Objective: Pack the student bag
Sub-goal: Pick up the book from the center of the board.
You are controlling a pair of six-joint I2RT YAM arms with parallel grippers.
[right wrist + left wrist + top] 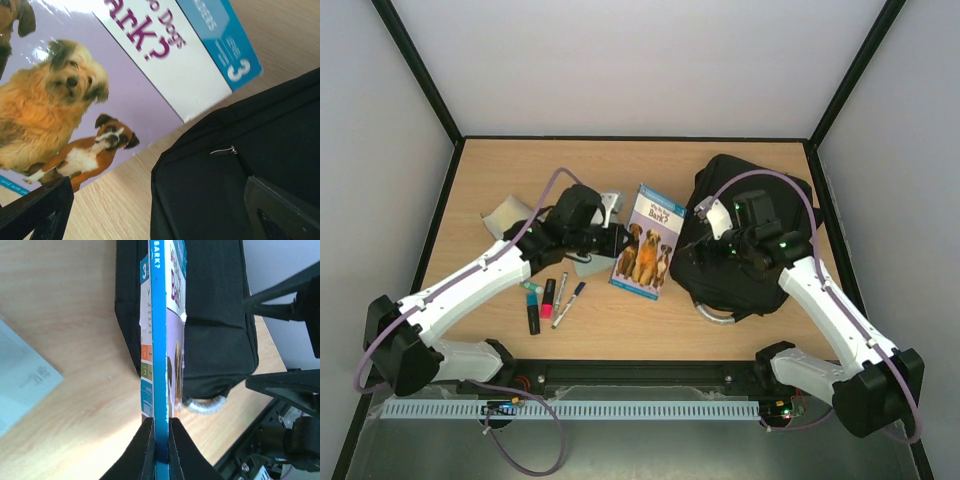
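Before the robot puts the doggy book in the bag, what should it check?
1. Book gripped firmly: ok. The left gripper is shut on the edge of the book.
2. Bag open: not ok. No opening shows on the student bag, and its zip pull lies flat on the fabric.
3. Other hand free to help: ok. The right gripper is open and empty above the bag.
4. Book close to the bag: ok. It sits right beside it.
5. Pens out of the way: ok. The pens lie apart, nearer the arm bases.
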